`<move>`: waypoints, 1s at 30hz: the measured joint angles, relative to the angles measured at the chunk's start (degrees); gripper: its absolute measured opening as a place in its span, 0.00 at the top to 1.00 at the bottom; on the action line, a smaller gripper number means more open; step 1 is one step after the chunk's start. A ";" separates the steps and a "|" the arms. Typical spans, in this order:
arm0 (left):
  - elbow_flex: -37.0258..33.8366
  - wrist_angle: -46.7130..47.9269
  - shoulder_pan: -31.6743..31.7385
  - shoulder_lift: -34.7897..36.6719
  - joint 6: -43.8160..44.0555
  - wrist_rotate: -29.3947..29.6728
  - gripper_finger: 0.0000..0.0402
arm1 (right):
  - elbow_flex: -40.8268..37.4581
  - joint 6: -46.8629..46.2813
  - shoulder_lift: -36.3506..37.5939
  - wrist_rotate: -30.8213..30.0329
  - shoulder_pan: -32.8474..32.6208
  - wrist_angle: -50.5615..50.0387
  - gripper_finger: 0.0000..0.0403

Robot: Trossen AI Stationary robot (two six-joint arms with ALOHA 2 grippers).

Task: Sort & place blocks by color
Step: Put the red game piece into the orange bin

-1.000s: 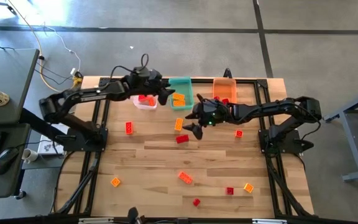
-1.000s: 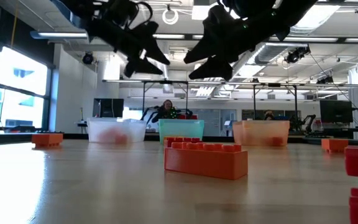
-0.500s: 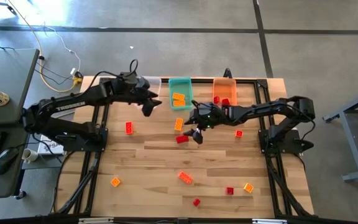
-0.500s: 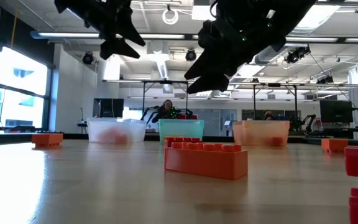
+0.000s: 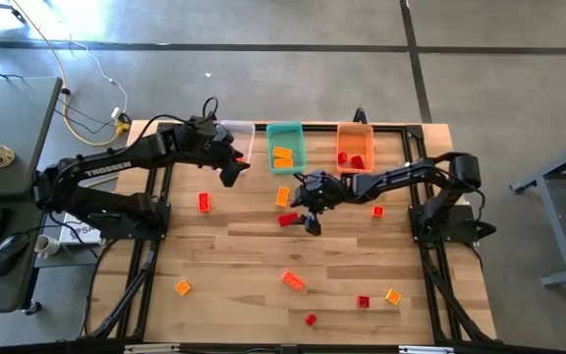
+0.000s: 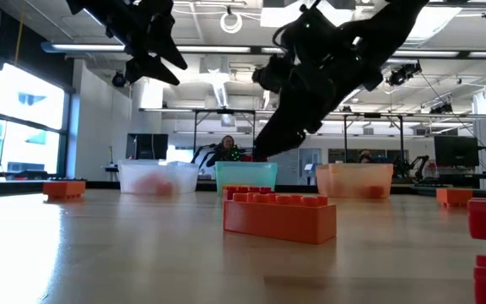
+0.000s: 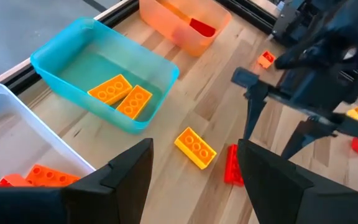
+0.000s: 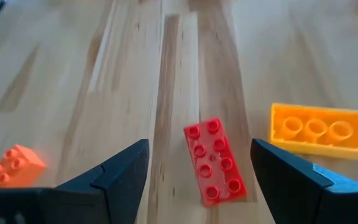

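Note:
My right gripper (image 5: 309,214) is open and points down just above the table. In the right wrist view its fingers stand on either side of an oblong red block (image 8: 215,162) lying flat, without touching it. A yellow-orange block (image 8: 316,130) lies just beyond. My left gripper (image 5: 232,169) is open and hangs in the air near the clear bin (image 5: 238,134), holding nothing. Other blocks lie scattered: red (image 5: 204,202), orange-red (image 5: 293,281), yellow-orange (image 5: 182,288). The teal bin (image 7: 73,62) holds two yellow-orange blocks.
Three bins stand in a row at the far edge: clear, teal (image 5: 285,147) and orange (image 5: 355,146), the last holding red blocks. More blocks lie near the near edge (image 5: 364,302) and by the right arm (image 5: 377,210). Bare wood shows in the table's middle. A person sits in the room behind (image 6: 226,150).
My left gripper has drawn back from between the clear and teal bins toward the table's left and has risen a little. My right gripper has tipped its fingers downward and sunk toward the red block, shifting slightly toward the near edge. No block has moved.

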State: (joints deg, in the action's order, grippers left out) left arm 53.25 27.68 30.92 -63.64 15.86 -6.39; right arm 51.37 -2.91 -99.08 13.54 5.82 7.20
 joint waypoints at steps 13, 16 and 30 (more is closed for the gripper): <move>0.00 1.60 0.00 -0.02 0.00 0.00 0.46 | 0.00 1.91 -7.58 -0.14 -0.25 3.57 0.34; 0.00 1.64 0.00 -0.02 0.00 0.07 0.46 | 0.00 1.89 -8.65 -0.61 -0.25 3.48 0.34; 0.00 1.66 0.02 -0.04 -0.01 1.99 0.46 | 0.00 1.52 -9.37 -3.41 -0.45 2.64 0.55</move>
State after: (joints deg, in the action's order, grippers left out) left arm 53.25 29.34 30.94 -63.68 15.85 -4.41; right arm 51.37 -1.39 -108.44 10.13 5.37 9.85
